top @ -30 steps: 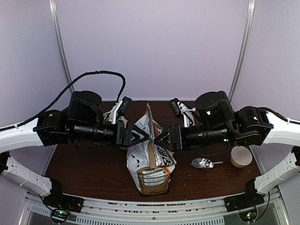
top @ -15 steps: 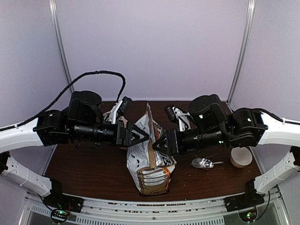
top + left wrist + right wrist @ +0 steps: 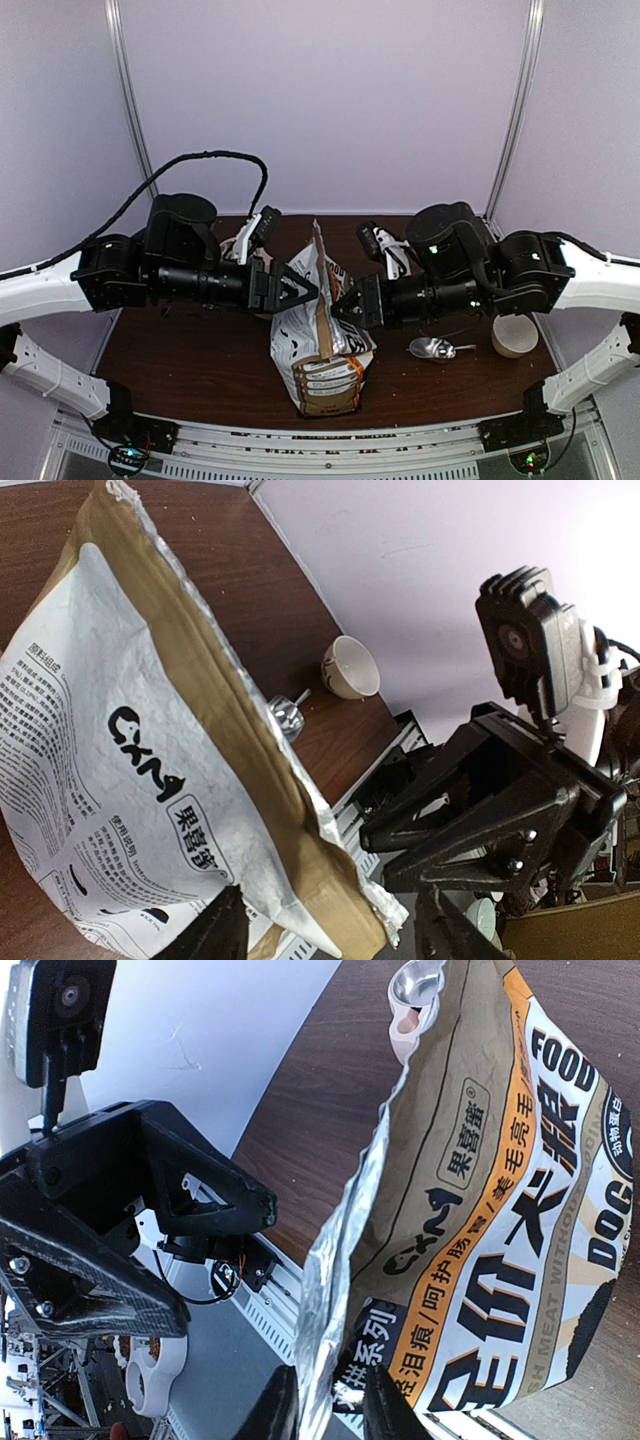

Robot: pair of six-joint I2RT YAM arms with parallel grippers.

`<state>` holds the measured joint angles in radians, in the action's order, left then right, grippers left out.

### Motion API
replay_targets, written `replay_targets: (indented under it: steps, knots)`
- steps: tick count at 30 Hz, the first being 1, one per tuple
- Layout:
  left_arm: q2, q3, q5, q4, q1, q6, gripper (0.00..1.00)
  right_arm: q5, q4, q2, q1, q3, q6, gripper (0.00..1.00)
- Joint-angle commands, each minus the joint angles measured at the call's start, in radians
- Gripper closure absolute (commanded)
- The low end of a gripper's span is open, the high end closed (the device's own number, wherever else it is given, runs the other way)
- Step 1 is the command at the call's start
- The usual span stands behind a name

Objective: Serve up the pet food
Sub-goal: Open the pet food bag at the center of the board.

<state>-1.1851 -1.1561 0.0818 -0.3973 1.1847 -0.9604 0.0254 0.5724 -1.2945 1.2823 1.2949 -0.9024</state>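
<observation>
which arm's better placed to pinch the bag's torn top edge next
Right: the right tool narrowly straddles the bag at its torn foil edge; the left tool stands wide around a corner.

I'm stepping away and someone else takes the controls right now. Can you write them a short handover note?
Left gripper: open, fingers astride the top rim of the pet food bag.
Right gripper: fingers set narrowly on either side of the same rim, from the opposite side. A firm pinch cannot be confirmed.
The bag stands upright mid-table, top open; no kibble is visible. The metal scoop lies on the table right of the bag, a cup beyond it.
Done: both grippers are at the bag's mouth.
Left: secure the mouth, scoop, serve.
</observation>
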Motion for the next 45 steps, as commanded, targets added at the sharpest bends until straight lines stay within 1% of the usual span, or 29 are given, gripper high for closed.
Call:
replay_targets:
  steps: [1,25,29,32,33,34,41,45]
  knots:
    - [0.015,-0.009,-0.005,0.025,-0.002,-0.004,0.41,-0.003,0.000,-0.012,-0.001,-0.002,-0.002,0.78]
    - [0.010,-0.007,-0.001,0.025,-0.002,-0.007,0.41,0.022,0.016,-0.100,0.000,0.055,0.020,0.80]
    - [0.010,-0.007,-0.001,0.025,-0.002,-0.006,0.41,0.023,0.017,-0.109,0.000,0.058,0.023,0.88]
    - [0.010,-0.007,-0.002,0.025,-0.002,-0.007,0.41,0.032,0.011,-0.106,0.000,0.053,0.024,0.96]
    - [0.010,-0.006,-0.002,0.025,-0.002,-0.007,0.41,0.037,0.002,-0.102,-0.001,0.048,0.023,0.99]
    - [0.009,-0.005,-0.001,0.025,-0.002,-0.007,0.41,0.043,-0.014,-0.096,0.000,0.041,0.023,1.00]
    - [-0.002,-0.010,-0.014,-0.016,-0.002,-0.024,0.40,0.129,-0.216,-0.030,-0.009,-0.070,0.004,1.00]
    - [-0.025,-0.018,-0.027,-0.056,-0.006,-0.045,0.35,0.207,-0.362,-0.008,-0.023,-0.149,-0.031,1.00]
